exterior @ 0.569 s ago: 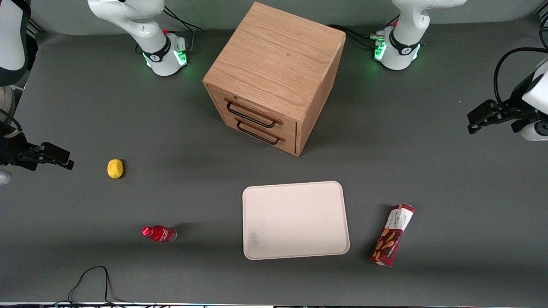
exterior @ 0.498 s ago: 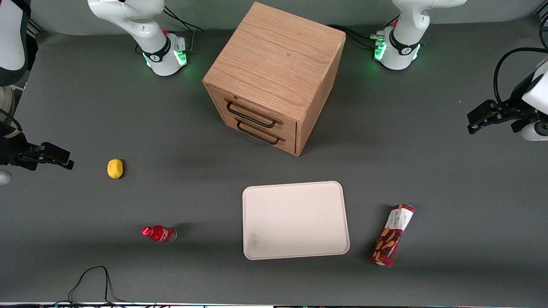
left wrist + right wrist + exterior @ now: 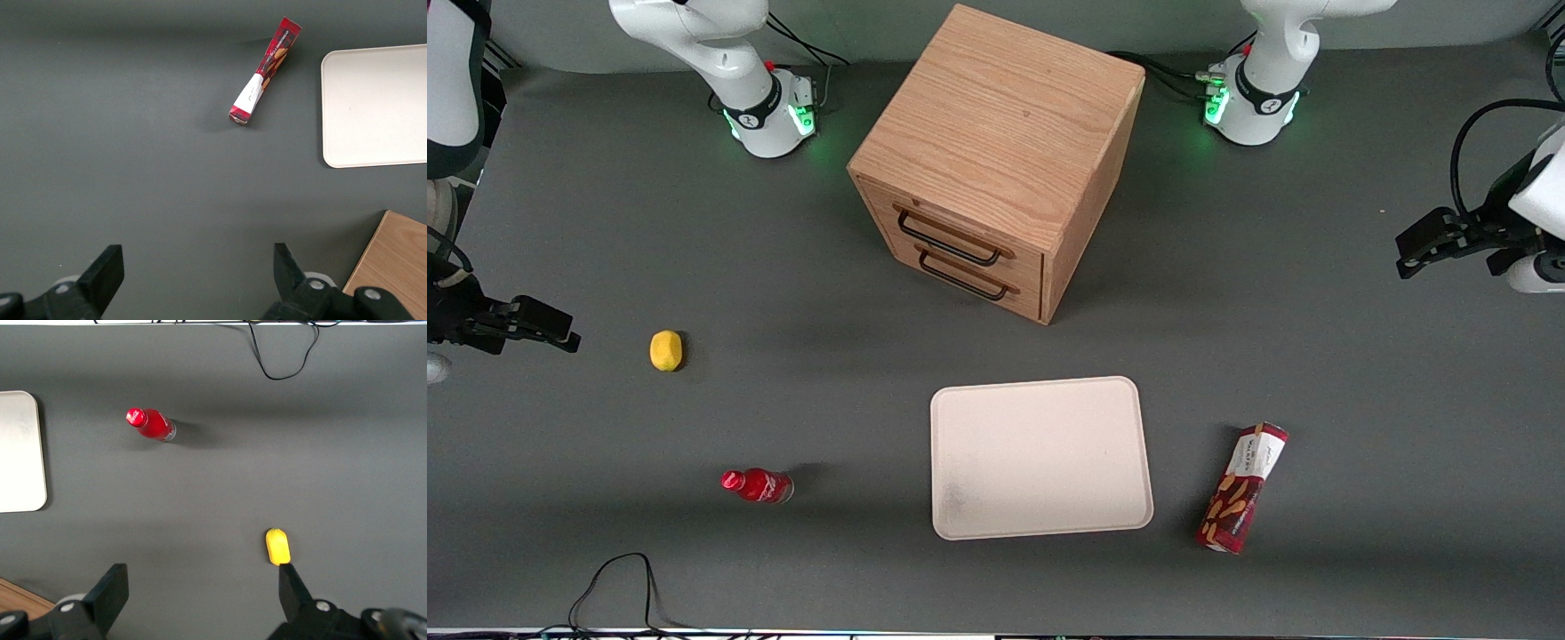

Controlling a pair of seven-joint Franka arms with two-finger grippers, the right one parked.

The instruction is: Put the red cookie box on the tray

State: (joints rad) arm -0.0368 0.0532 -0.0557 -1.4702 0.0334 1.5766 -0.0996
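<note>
The pincer (image 3: 1409, 253) hangs above the counter (image 3: 1360, 373) at the working arm's end, well apart from everything on it. In the left wrist view the pincer (image 3: 197, 273) shows both fingers (image 3: 107, 270) spread wide with bare counter between them, gripping nothing; the front view shows only its dark side profile.

The red cookie box (image 3: 1242, 488) lies flat on the counter, nearer the front camera than the pincer, just beside the tray (image 3: 1039, 458) but not touching it. The wrist view shows the red cookie box (image 3: 264, 71) with its white end turned toward the pincer, and only part of the tray (image 3: 373, 107) and a corner of the wooden cabinet (image 3: 393, 267).

The front view alone shows the whole cabinet (image 3: 996, 160), its two drawers shut. Toward the parked arm's end lie a small red bottle (image 3: 757, 485) and a yellow lemon (image 3: 665, 350), which the left wrist view misses; the right wrist view shows the bottle (image 3: 150, 425) and lemon (image 3: 277, 547) well apart.
</note>
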